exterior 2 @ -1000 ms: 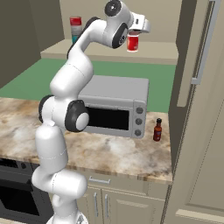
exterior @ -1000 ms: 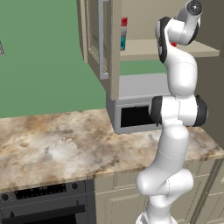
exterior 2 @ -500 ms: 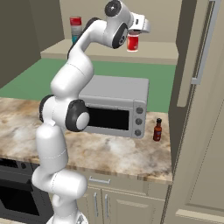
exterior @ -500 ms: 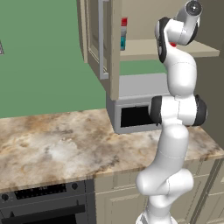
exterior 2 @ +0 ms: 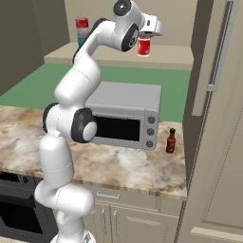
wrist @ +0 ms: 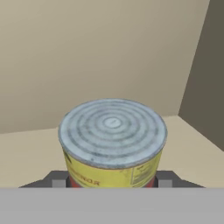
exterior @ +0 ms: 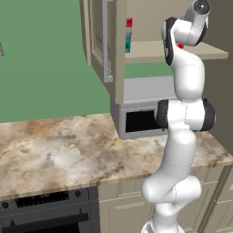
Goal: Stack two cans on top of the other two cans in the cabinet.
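Observation:
My gripper reaches into the cabinet and is shut on a red can with a pale rim, low over the right part of the tan shelf. In the hand view this can has a grey ribbed lid and a yellow label over a red band, with a dark fingertip on either side. I cannot tell whether it rests on the shelf. At the shelf's left end a red-and-grey can stands on a teal can. The same stack shows in the left base view, where my arm hides most of the held can.
The cabinet's solid panelled door hangs open to the left. Below the shelf a grey microwave sits on the marble counter, with a small dark bottle beside it. A tall panel closes the right side. An oven is at lower left.

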Robot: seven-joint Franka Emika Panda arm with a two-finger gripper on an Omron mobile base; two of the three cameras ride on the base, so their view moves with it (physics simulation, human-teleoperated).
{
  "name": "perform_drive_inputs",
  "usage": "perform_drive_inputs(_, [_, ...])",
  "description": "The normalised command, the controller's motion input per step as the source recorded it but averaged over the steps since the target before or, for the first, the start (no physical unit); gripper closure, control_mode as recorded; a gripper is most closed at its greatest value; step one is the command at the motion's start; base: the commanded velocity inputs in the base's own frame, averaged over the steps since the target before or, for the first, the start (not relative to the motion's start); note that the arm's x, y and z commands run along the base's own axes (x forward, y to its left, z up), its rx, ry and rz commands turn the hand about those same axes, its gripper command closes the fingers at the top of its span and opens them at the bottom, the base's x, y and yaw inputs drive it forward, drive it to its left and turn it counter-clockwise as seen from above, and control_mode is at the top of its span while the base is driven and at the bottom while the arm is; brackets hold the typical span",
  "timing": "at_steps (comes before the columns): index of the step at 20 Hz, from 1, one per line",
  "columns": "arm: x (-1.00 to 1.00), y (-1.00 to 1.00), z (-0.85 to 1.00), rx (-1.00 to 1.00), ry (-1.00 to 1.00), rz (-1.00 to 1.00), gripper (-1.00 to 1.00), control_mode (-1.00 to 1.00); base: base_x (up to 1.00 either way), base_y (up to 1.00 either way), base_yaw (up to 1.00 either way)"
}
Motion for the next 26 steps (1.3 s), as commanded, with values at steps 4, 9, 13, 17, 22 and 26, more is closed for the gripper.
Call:
perform_drive_inputs(4, [0.0, 0.0, -0.12, 0.0, 0.05, 0.01, 1.0, -1.0, 0.0, 0.0, 0.0])
perform_drive_inputs(9, [0.0, 0.0, -0.13, 0.0, 0.0, 0.02, 1.0, -1.0, 0.0, 0.0, 0.0])
perform_drive_inputs(13, [0.03, 0.0, -0.14, 0.0, 0.0, 0.03, -1.0, -1.0, 0.0, 0.0, 0.0])
perform_drive_inputs(17, [0.03, 0.0, -0.13, 0.0, 0.0, 0.02, -1.0, -1.0, 0.0, 0.0, 0.0])
perform_drive_inputs(22, [0.0, 0.0, -0.1, 0.0, 0.0, 0.02, -1.0, -1.0, 0.0, 0.0, 0.0])
perform_drive_inputs(26, [-0.01, 0.0, -0.04, 0.0, 0.0, 0.0, -1.0, -1.0, 0.0, 0.0, 0.0])
